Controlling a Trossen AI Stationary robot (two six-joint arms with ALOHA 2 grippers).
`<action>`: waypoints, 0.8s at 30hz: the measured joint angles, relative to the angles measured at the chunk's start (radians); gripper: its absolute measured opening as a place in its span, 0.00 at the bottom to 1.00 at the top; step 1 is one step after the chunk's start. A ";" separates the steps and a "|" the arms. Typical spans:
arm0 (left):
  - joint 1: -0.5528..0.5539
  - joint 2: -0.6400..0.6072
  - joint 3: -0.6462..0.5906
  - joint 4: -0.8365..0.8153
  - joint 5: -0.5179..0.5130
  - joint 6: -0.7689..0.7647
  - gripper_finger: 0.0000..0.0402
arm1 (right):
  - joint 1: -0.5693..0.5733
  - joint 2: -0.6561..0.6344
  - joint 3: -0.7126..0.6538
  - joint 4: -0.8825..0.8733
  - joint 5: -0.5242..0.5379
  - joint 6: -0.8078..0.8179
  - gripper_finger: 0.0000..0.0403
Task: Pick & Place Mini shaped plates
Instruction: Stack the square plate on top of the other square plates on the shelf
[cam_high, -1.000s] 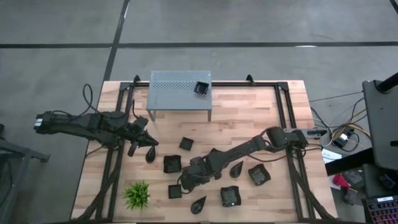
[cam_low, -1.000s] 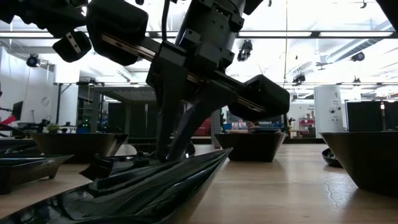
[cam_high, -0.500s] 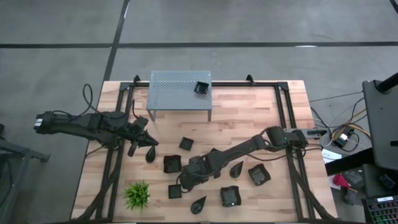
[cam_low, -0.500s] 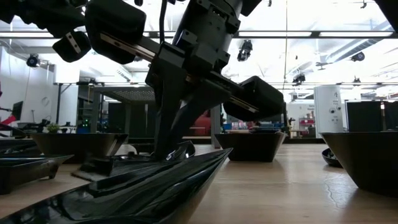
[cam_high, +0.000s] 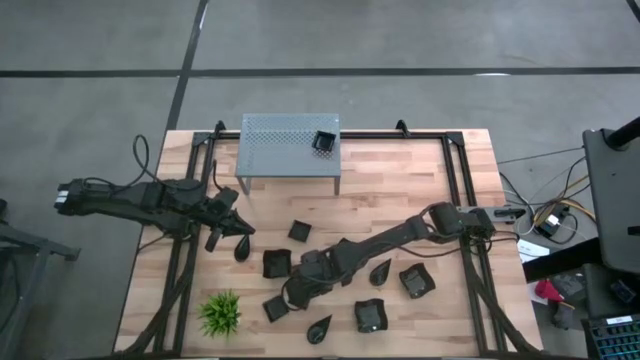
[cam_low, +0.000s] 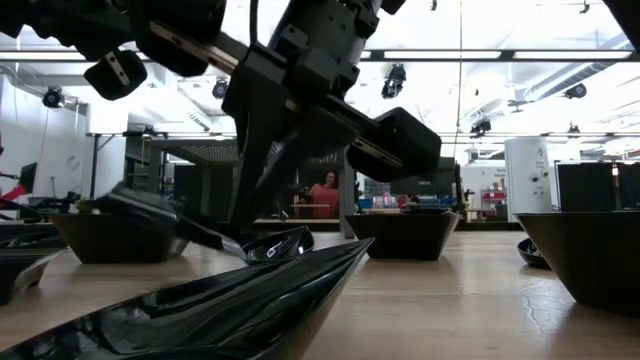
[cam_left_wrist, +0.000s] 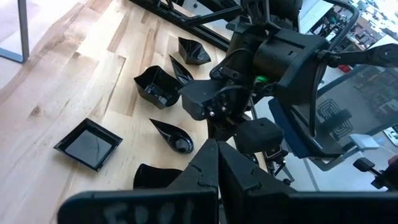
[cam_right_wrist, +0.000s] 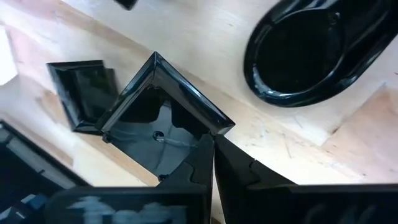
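Several small black glossy plates, square and teardrop-shaped, lie on the wooden table; one square plate (cam_high: 325, 142) sits on the grey perforated shelf (cam_high: 280, 150). My right gripper (cam_high: 293, 290) is at the table's near middle, shut on a square plate (cam_right_wrist: 161, 118), which also shows in the high view (cam_high: 275, 306) and the low view (cam_low: 150, 212). My left gripper (cam_left_wrist: 217, 163) is shut and empty at the table's left (cam_high: 236, 232), high above a teardrop plate (cam_high: 242, 249). My right gripper pinches the square plate's raised rim (cam_right_wrist: 213, 132) near a corner, one finger inside the dish and one outside. The fingers slant down from the table's right side. The plate is tilted, its far side raised (cam_low: 120, 198), and looks clear of the table.
A flat square plate (cam_right_wrist: 79, 93) and a teardrop plate (cam_right_wrist: 311, 50) lie close to the held one. Two deep square plates (cam_high: 370, 317) (cam_high: 417, 281) and teardrop plates (cam_high: 320, 328) (cam_high: 380, 272) lie toward the near right. A spiky green plant (cam_high: 220, 313) stands at the near left.
My right gripper has risen a little with the square plate. The plate lay flat on the table a second ago; now it is tipped up and turned about, lifted off the wood.
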 joint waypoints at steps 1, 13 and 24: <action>0.000 0.000 0.000 0.000 0.005 -0.004 0.00 | 0.000 -0.004 0.000 0.004 0.001 -0.001 0.02; 0.000 -0.001 0.000 0.090 0.113 -0.176 0.00 | -0.011 -0.093 0.001 0.007 0.142 -0.008 0.02; 0.000 -0.004 0.000 0.234 0.116 -0.255 0.08 | -0.060 -0.183 0.001 0.005 0.363 -0.034 0.02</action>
